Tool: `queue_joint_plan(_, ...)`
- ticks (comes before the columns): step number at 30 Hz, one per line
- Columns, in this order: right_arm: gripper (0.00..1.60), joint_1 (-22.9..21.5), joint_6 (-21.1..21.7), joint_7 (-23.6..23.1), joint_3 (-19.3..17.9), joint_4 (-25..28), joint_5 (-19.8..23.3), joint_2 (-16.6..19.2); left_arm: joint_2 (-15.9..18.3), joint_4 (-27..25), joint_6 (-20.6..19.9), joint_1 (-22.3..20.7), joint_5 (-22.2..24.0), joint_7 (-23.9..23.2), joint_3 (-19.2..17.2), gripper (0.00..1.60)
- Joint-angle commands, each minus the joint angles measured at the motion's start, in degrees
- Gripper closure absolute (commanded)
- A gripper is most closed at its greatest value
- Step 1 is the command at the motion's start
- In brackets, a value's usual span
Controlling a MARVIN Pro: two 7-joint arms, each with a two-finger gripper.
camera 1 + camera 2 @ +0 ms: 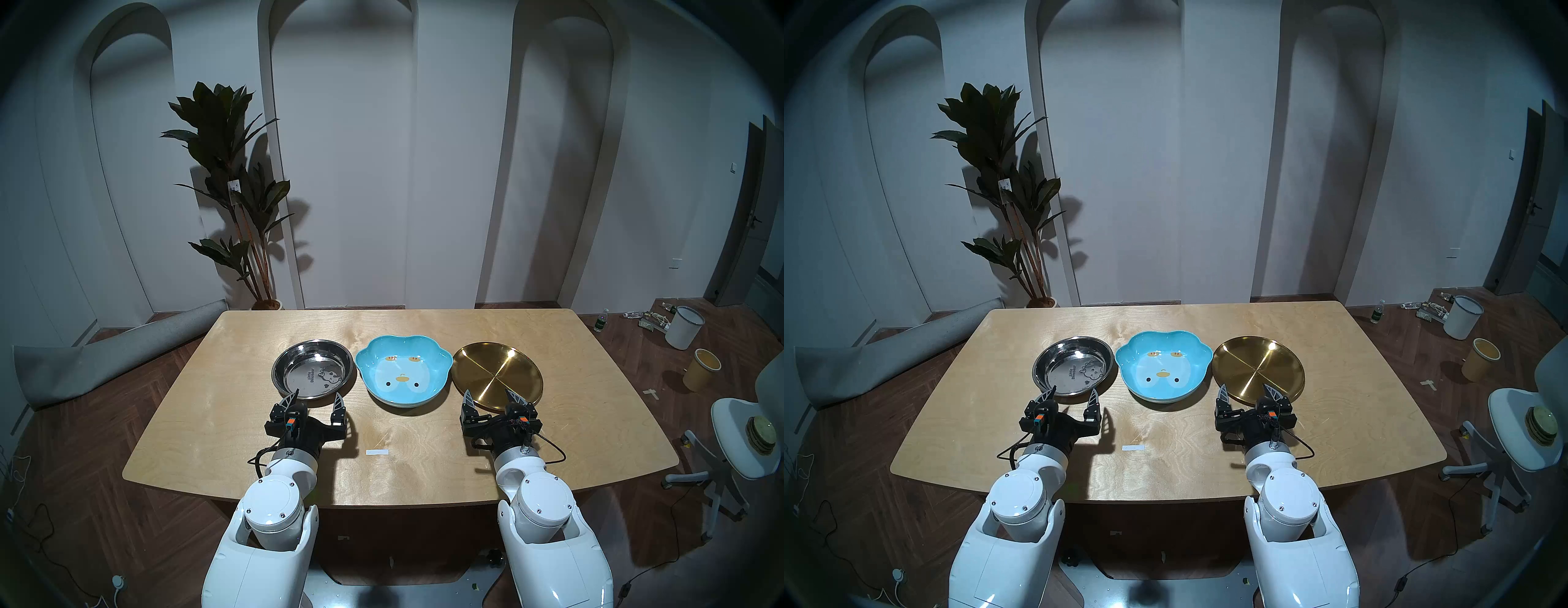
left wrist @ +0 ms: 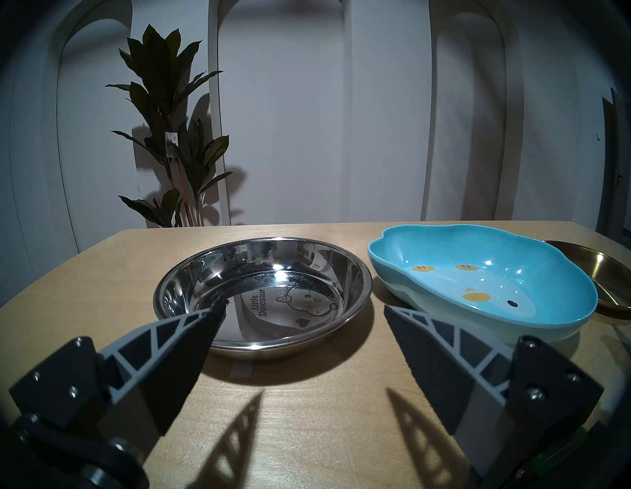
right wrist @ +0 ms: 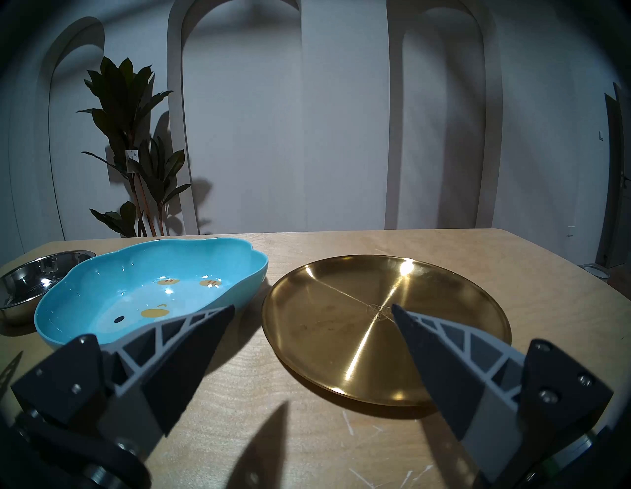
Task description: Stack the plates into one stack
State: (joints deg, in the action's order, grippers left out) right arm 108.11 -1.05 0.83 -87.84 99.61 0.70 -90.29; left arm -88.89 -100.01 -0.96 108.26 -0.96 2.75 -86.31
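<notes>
Three plates lie side by side on the wooden table (image 1: pixel 237 433), none stacked. On the left is a shiny steel deep dish (image 1: pixel 312 368) (image 2: pixel 263 293) with a cartoon print. In the middle sits a blue lobed dish (image 1: pixel 402 370) (image 2: pixel 478 276) (image 3: pixel 150 290) with a chick face. On the right lies a flat gold plate (image 1: pixel 497 372) (image 3: pixel 386 327). My left gripper (image 1: pixel 317 400) (image 2: pixel 304 304) hovers open just in front of the steel dish's near rim. My right gripper (image 1: pixel 490 397) (image 3: pixel 312 307) is open at the gold plate's near edge. Neither holds anything.
A small white label (image 1: pixel 377 452) lies on the table between my arms. Beyond the table's far left stand a potted plant (image 1: pixel 231 178) and a rolled grey mat (image 1: pixel 110 361). Bins (image 1: pixel 684 327) and a white chair (image 1: pixel 746 441) are on the floor to the right.
</notes>
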Motion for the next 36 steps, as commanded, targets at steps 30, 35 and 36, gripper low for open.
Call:
queue_joint_plan(30,0.0,-3.07,17.88,-8.13,-6.54,11.36,28.53,-1.75,0.56,-5.91,-5.04,-6.71,2.31,3.53,-5.52,0.0)
queue_joint_plan(35,0.0,-6.74,24.12,-5.11,-7.51,11.9,31.98,-1.88,0.67,-6.02,-5.57,-6.76,2.41,3.52,-5.48,0.0)
queue_joint_plan(36,0.0,-7.46,25.0,-4.23,-7.64,12.08,32.2,-2.07,0.68,-6.03,-5.63,-6.77,2.43,3.52,-5.48,0.0)
